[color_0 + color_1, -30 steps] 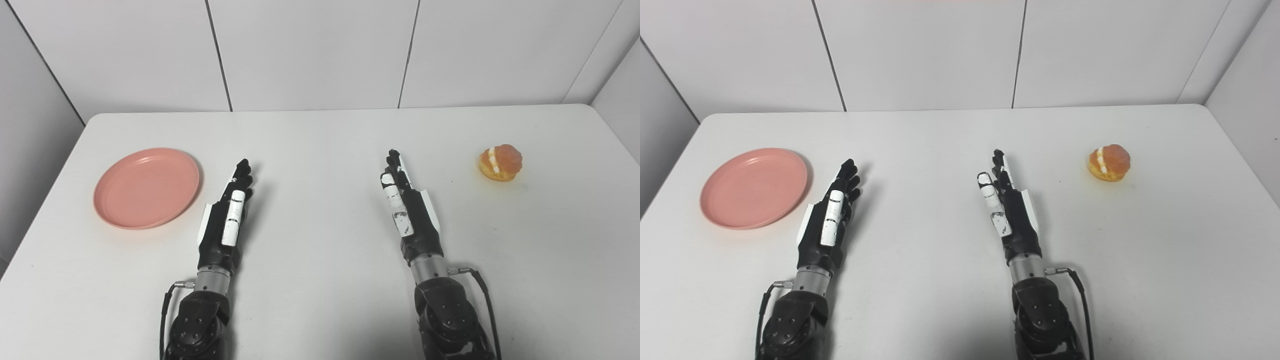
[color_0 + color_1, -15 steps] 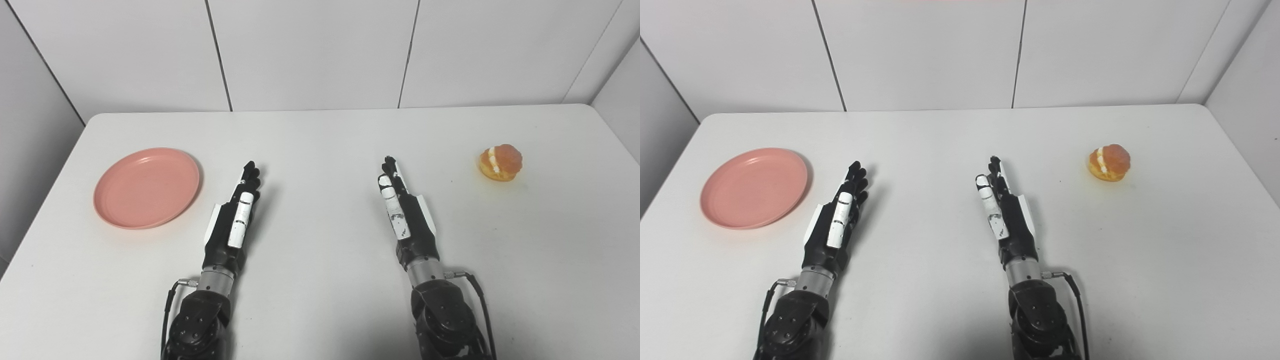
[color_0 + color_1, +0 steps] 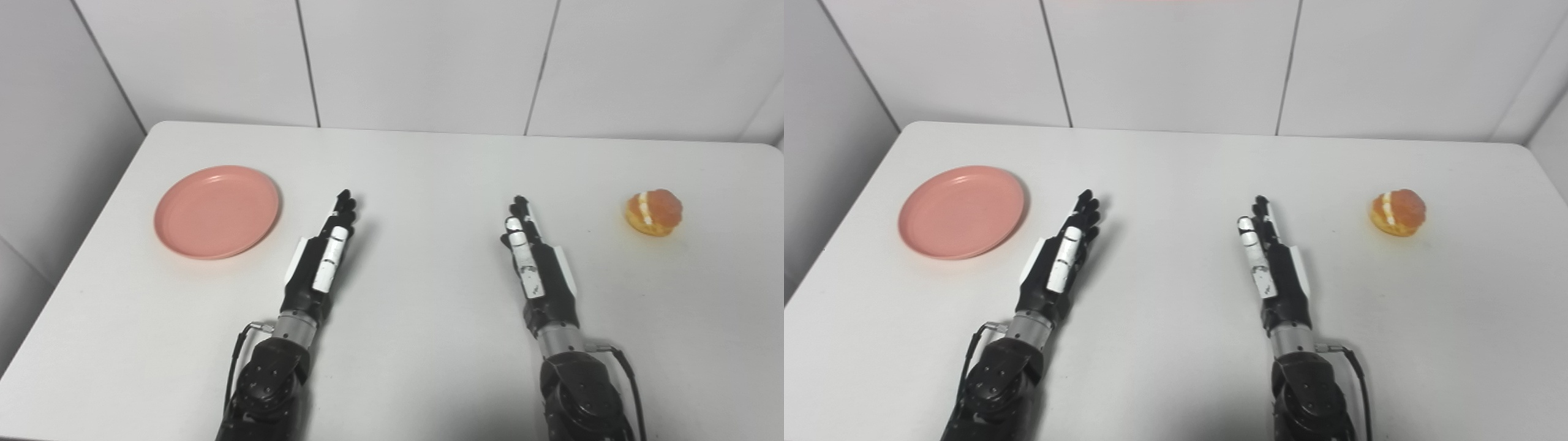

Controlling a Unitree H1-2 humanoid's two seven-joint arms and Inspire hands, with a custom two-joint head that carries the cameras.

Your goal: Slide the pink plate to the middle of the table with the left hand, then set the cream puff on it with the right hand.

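- The pink plate (image 3: 217, 210) lies on the table (image 3: 429, 306) well to the left of the left hand (image 3: 323, 260), not yet slid.
- The cream puff (image 3: 654, 212) sits far to the plate's right, beyond the right hand (image 3: 536, 263).
- Both hands are flat, fingers extended, holding nothing.
- Step in hand, as I judge it: the first slide has not begun. Next, the left hand must reach the plate's rim and draw it toward the middle.

Pink plate (image 3: 217, 211) flat at left; cream puff (image 3: 654, 212) far right

Plate (image 3: 217, 211) left, puff (image 3: 653, 212) right.
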